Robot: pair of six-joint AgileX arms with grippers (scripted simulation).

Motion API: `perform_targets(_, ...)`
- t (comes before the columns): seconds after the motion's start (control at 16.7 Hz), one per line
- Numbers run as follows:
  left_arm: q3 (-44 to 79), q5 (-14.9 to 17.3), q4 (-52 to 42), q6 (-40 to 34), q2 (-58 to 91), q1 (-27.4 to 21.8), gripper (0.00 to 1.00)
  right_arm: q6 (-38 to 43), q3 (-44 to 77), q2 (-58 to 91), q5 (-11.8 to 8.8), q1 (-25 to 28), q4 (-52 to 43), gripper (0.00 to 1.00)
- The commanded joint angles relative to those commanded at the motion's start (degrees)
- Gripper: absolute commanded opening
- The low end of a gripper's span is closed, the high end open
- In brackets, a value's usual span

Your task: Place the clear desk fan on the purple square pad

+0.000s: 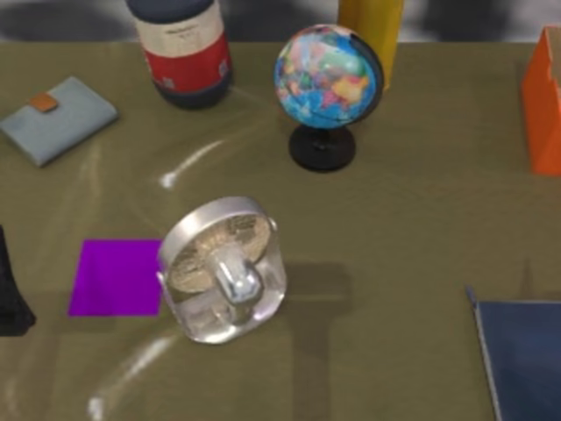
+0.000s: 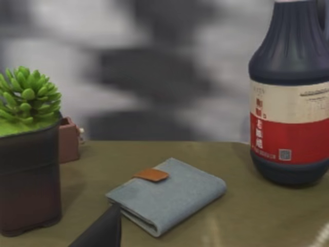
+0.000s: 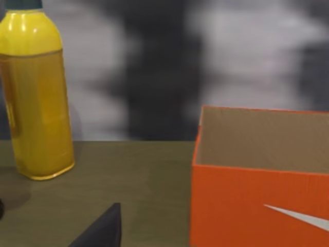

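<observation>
The clear desk fan (image 1: 223,272) stands tilted near the middle of the table, its beige grille and shiny hub facing up. The purple square pad (image 1: 117,277) lies flat just to its left, and the fan's rim meets the pad's right edge. Neither gripper is near the fan. Only a dark part of my left gripper (image 2: 103,231) shows in the left wrist view, low over the table in front of a wallet. A like dark part of my right gripper (image 3: 103,229) shows in the right wrist view, beside an orange box.
A grey-blue wallet (image 1: 57,118), a dark bottle with a red label (image 1: 184,48), a globe on a black stand (image 1: 326,83) and a yellow bottle (image 1: 372,31) line the back. An orange box (image 1: 543,101) stands far right, a dark blue book (image 1: 521,355) front right. A potted plant (image 2: 25,154) stands beside the wallet.
</observation>
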Motion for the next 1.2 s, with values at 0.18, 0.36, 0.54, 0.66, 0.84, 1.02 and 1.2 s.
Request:
perform_targets(0.18, 0.52, 0.03, -0.53, 0.20, 0.57, -0.23, 1.00, 0.00, 0.00, 0.00, 0.00, 0.00, 0.00, 1.00)
perform_targets(0.36, 5.63, 0.11, -5.26, 1.88, 5.96, -2.13, 1.00, 0.00, 0.00, 0.00, 0.00, 0.00, 0.00, 1.00)
perform_targets(0.54, 15.62, 0.08, -13.64, 4.74, 16.60, -5.39, 1.00, 0.00, 0.00, 0.00, 0.00, 0.00, 0.00, 1.00)
perform_targets(0.66, 24.31, 0.04, -20.68, 7.10, 26.02, -8.15, 1.00, 0.00, 0.00, 0.00, 0.00, 0.00, 0.00, 1.00)
perform_targets(0.84, 39.36, -0.03, -32.48, 11.00, 42.45, -12.82, 1.00, 0.00, 0.00, 0.00, 0.00, 0.00, 0.00, 1.00)
perform_targets(1.02, 55.59, -0.07, -44.81, 15.05, 60.23, -17.76, 1.00, 0.00, 0.00, 0.00, 0.00, 0.00, 0.00, 1.00)
perform_targets(1.2, 71.40, -0.07, -56.64, 18.92, 77.54, -22.53, 1.00, 0.00, 0.00, 0.00, 0.00, 0.00, 0.00, 1.00)
